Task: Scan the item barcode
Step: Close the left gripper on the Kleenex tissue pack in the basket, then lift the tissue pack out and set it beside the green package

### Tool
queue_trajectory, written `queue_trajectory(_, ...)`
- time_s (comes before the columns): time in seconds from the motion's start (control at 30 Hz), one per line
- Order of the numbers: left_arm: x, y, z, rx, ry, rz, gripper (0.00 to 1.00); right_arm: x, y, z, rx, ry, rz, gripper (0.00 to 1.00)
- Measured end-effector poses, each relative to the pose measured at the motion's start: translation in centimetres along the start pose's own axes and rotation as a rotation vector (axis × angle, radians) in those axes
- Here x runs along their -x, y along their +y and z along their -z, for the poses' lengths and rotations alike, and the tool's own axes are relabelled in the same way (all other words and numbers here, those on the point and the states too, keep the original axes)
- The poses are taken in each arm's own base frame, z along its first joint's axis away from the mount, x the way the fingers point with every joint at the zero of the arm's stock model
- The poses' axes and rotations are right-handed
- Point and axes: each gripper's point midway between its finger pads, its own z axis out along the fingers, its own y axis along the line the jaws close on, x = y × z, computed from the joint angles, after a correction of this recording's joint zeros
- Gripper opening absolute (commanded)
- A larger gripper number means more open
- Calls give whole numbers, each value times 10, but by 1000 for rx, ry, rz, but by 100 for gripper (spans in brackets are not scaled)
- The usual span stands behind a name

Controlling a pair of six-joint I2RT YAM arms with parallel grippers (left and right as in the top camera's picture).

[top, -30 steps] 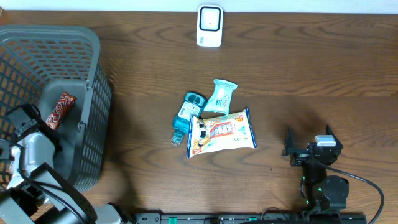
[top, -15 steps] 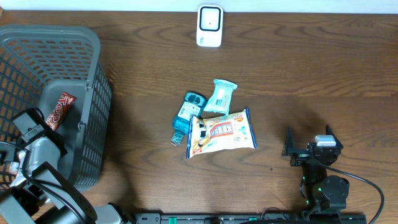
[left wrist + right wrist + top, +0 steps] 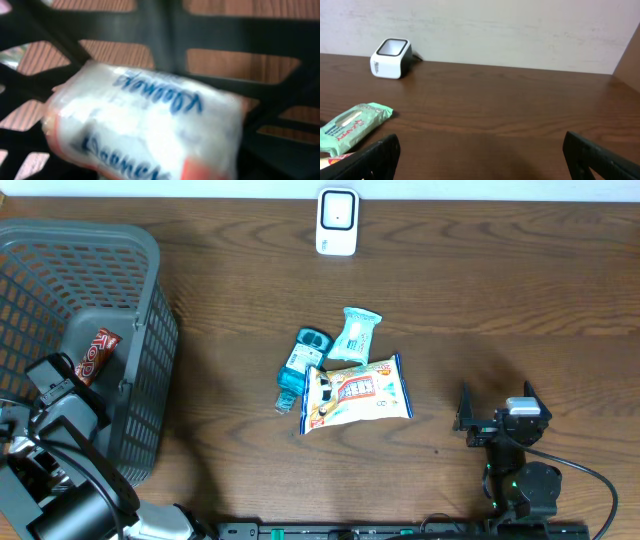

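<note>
Three colourful wrapped items (image 3: 357, 393) lie beside the grey plastic mesh basket (image 3: 150, 330), one brown bar (image 3: 93, 357) inside it. The right gripper (image 3: 497, 405) is spread wide; the left gripper's state cannot be told.

Table (image 3: 520, 300): dark brown wood, grain running across — it fills the overhead view.
Wall (image 3: 495, 30): off-white, plain, faintly scuffed; meets the table's far edge.
Panel (image 3: 631, 55): brown, slanting in at the right edge of the right wrist view, beside the wall.
Light: soft and even — a dull sheen on the table, weak shadows.
</note>
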Motion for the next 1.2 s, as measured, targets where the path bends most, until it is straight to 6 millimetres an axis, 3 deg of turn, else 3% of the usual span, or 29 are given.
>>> queue_trajectory(0.13,-1,0,-1,3,-1,-7,59,0,0,0,0,0,0,99)
queue_trajectory(0.23,-1,0,-1,2,0,-9,44,0,0,0,0,0,0,99)
queue_trajectory(0.43,10,2,11,-25,-5,-17,42,0,0,0,0,0,0,99)
queue_trajectory(0.63,36,-7,45,-174,-11,63,42,0,0,0,0,0,0,99)
queue_trajectory(0.8,51,-26,86,-410,33,132,42,0,0,0,0,0,0,99)
queue_trajectory(0.9,64,-45,121,-613,57,174,42,0,0,0,0,0,0,99)
queue_trajectory(1.07,107,-78,250,-1234,70,272,42,0,0,0,0,1,0,99)
queue_trajectory(1.17,123,-75,348,-1635,70,265,42,0,0,0,0,1,0,99)
queue_trajectory(1.2,122,-71,372,-1727,75,246,42,0,0,0,0,0,0,99)
